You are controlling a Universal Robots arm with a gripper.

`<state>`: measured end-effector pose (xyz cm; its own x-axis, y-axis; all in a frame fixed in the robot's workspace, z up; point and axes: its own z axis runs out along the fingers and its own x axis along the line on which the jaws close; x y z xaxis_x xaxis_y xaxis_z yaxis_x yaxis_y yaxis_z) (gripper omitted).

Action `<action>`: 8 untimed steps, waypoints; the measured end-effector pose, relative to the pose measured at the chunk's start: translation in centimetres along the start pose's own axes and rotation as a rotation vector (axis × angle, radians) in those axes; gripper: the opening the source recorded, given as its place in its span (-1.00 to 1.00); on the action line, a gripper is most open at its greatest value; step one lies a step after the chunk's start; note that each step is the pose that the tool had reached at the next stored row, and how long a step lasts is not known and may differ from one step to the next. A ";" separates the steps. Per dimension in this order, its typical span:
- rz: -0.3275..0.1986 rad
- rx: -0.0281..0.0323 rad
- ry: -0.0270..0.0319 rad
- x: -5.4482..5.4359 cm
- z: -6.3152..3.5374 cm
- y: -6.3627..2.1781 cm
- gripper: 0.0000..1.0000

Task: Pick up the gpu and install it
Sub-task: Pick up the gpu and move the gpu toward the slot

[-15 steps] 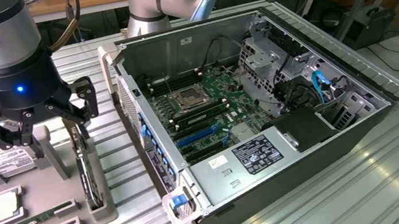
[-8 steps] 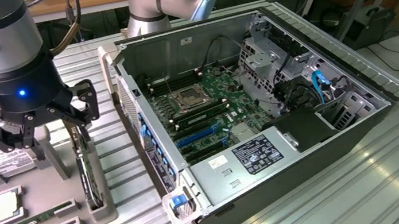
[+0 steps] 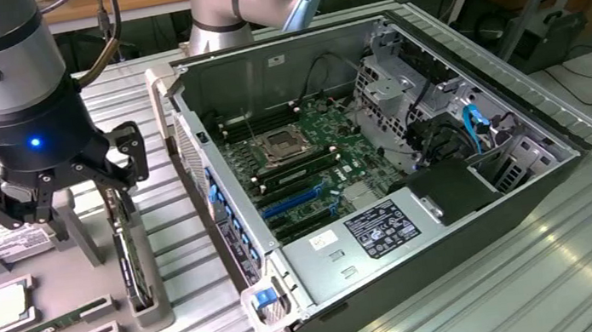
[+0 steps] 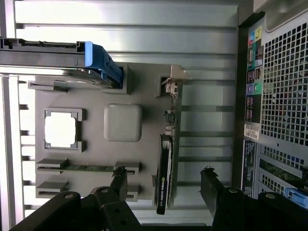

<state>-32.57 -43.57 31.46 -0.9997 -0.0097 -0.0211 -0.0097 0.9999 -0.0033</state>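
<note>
Where the tool (image 4: 164,185) hovers (jaws apart), the gpu (image 4: 166,159) stands below.

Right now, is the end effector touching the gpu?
Apart. The wrist view shows the open end effector straddling the gpu, with a clear gap between the card and the finger on each side.

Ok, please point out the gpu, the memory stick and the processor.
gpu (image 4: 163,173), wrist view, black cooler side.
memory stick (image 4: 91,168), wrist view, middle of green board.
processor (image 4: 60,130), wrist view, centre of its lid.
</note>
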 end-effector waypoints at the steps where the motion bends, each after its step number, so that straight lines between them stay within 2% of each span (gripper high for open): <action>1: 0.000 0.0000 0.0000 0.0 0.04 -0.02 0.44; 8: 0.000 0.0000 0.0000 0.0 0.34 -0.17 0.44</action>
<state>-32.58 -43.74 31.12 -0.9997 -0.0097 -0.0211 -0.0097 0.9999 -0.0032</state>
